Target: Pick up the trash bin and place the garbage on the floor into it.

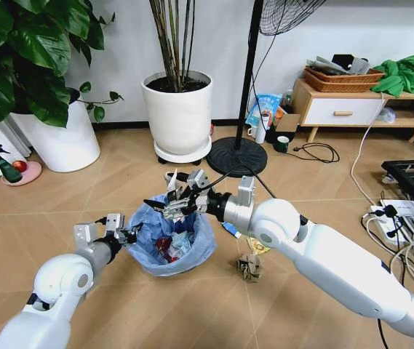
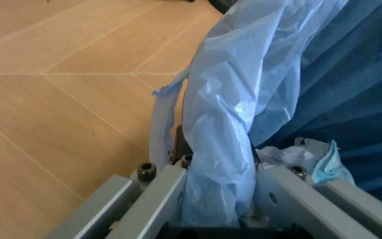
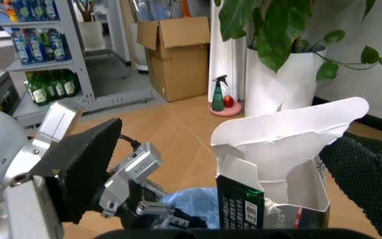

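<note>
The trash bin (image 1: 172, 246), small and lined with a crinkly blue bag (image 2: 231, 114), stands on the wooden floor (image 1: 68, 196). My left gripper (image 1: 121, 231) is shut on its rim, the bag pinched between the fingers (image 2: 161, 191). My right gripper (image 1: 174, 199) hovers over the bin's far edge, open. A black-white carton (image 3: 277, 159) stands upright between its pads, leaning on one and apart from the other. A red can (image 1: 164, 247) and crumpled white paper (image 2: 280, 154) lie inside the bin. A brown wad (image 1: 249, 267), a yellow wrapper (image 1: 258, 248) and a blue-white packet (image 1: 230, 230) lie on the floor right of the bin.
A fan's round black base (image 1: 236, 156) and pole stand just behind the bin. Two large white plant pots (image 1: 180, 116) (image 1: 61, 138) line the back wall. Cables and a power strip (image 1: 399, 218) lie at the right, and a low cabinet (image 1: 345, 109) stands behind them.
</note>
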Controlling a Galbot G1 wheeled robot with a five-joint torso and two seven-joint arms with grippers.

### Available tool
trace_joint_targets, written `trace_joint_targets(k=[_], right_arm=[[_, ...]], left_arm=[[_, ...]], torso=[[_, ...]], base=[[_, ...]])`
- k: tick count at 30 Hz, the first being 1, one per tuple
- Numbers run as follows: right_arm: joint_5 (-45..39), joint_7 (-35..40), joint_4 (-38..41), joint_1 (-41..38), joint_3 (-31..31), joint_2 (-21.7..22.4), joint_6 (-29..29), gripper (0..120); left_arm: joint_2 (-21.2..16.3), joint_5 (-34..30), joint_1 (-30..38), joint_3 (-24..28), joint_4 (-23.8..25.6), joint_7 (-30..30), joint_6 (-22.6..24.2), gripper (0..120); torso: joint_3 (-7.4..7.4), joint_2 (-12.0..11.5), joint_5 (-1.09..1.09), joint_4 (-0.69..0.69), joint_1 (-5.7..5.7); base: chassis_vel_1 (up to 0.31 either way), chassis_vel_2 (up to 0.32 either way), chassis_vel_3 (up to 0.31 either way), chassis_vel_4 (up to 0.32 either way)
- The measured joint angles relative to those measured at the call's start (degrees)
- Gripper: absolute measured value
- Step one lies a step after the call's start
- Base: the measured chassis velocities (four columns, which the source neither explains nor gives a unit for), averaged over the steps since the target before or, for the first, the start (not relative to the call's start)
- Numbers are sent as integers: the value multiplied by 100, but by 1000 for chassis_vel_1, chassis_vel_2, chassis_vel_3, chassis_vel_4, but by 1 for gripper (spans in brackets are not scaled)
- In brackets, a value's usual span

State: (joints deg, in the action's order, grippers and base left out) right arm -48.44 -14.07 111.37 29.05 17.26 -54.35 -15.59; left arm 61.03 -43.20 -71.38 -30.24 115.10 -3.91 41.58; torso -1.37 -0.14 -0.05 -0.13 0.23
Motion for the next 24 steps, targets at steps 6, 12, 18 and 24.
trace_joint_targets(k=[6, 12, 18, 24], right_arm=[[-110, -88, 58, -61, -133, -18, -122, 100], [31, -115, 62, 57, -177, 93, -210, 100], [232, -97, -71, 124, -260, 144, -207, 100], [377, -135, -144, 133, -316, 219, -171, 100]], left_arm=[[19, 13, -7, -8, 0, 12, -12, 0], [23, 14, -7, -9, 2, 12, -17, 0], [23, 15, -17, -7, 21, 12, -19, 0], [22, 17, -36, -10, 31, 16, -23, 0]], torso=[[0, 0, -1, 1, 0], [0, 0, 0, 0, 0], [0, 0, 0, 0, 0], [0, 0, 0, 0, 0]], base=[[0, 0, 0, 0], [0, 0, 0, 0], [0, 0, 0, 0], [0, 0, 0, 0]])
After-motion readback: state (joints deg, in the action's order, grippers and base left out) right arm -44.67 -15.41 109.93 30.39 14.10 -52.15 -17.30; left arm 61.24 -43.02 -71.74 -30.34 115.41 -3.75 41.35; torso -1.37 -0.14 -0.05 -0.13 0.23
